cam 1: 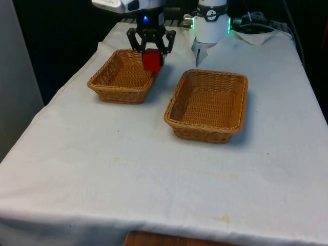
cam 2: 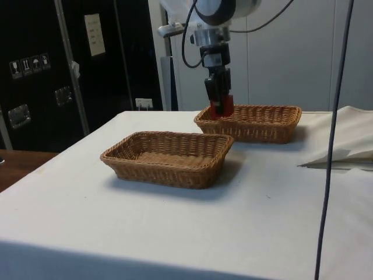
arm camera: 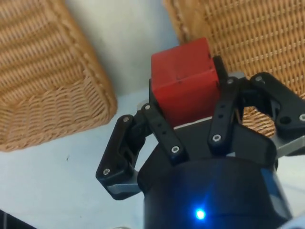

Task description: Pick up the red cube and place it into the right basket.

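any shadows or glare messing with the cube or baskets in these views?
Front view: soft shadows beside both baskets, red cube in the tool clearly lit, no glare. Side view: nearer basket casts a soft shadow on the cloth; cube slightly dim against the bright wall. Wrist view: cube evenly lit, colours a little washed out.
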Motion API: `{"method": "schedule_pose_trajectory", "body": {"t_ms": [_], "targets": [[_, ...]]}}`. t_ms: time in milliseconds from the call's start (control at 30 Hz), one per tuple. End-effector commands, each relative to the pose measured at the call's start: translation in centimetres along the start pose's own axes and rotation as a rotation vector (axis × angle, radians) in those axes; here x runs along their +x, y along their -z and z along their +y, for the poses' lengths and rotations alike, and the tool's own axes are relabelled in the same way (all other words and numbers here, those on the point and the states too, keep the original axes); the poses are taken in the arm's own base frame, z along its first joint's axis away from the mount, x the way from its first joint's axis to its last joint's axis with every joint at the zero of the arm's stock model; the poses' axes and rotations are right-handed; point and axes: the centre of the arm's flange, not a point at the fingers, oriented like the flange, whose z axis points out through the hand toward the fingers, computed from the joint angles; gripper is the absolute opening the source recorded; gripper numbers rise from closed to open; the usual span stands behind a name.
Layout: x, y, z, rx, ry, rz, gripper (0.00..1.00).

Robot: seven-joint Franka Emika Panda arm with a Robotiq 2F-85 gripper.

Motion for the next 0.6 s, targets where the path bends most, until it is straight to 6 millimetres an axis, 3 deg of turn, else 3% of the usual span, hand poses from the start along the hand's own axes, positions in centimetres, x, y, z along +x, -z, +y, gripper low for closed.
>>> {"method": "schedule_pose_trajectory", "body": {"t_ms": [0, 33, 267, 567], "targets": [[0.0, -0.1, 0.6, 0.008, 0.000, 0.006, 0.02], [0.0, -0.1, 0.3, 0.000, 0.000, 0.000, 0.02], [0.0, -1.1, 3.5, 0.002, -0.011, 0.006, 0.02], [0.0, -1.7, 5.4, -0.014, -0.025, 0.001, 0.02]]}}
